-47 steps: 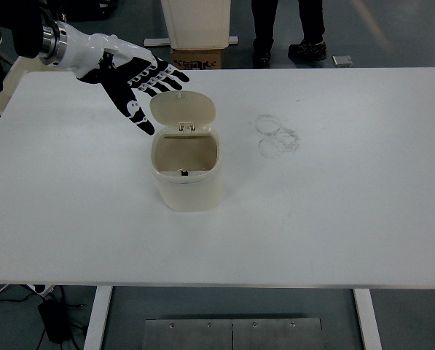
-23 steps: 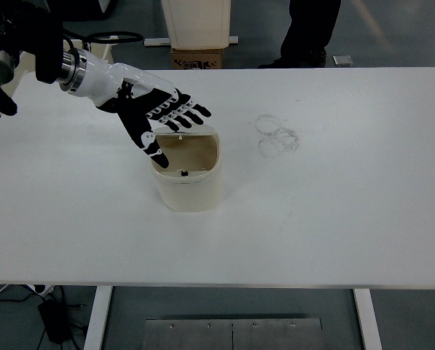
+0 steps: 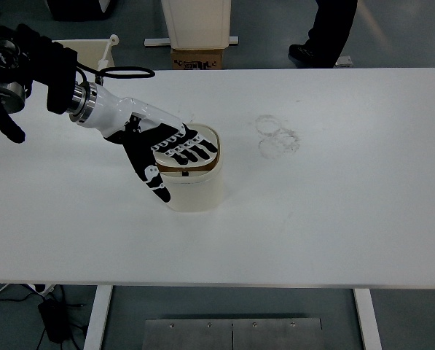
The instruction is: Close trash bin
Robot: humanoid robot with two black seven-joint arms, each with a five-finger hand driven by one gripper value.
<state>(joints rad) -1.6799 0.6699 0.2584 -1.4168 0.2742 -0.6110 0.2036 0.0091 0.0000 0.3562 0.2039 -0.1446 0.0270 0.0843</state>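
A small cream trash bin (image 3: 195, 186) stands on the white table (image 3: 326, 211), left of the middle. My left hand (image 3: 170, 149) lies flat over the top of the bin, fingers spread, palm down, pressing the lid (image 3: 206, 135) down onto the rim. Most of the lid is hidden under the hand; a dark slit of the opening still shows under the fingers at the near side. The right arm is out of view.
Faint ring marks (image 3: 277, 135) are on the table right of the bin. A cardboard box (image 3: 195, 58) and a white bin stand on the floor behind the table. A person's legs (image 3: 326, 29) show at the top.
My left hand has moved down and to the right from behind the raised lid, pushing the lid forward and down over the bin's opening. The person behind has walked to the right.
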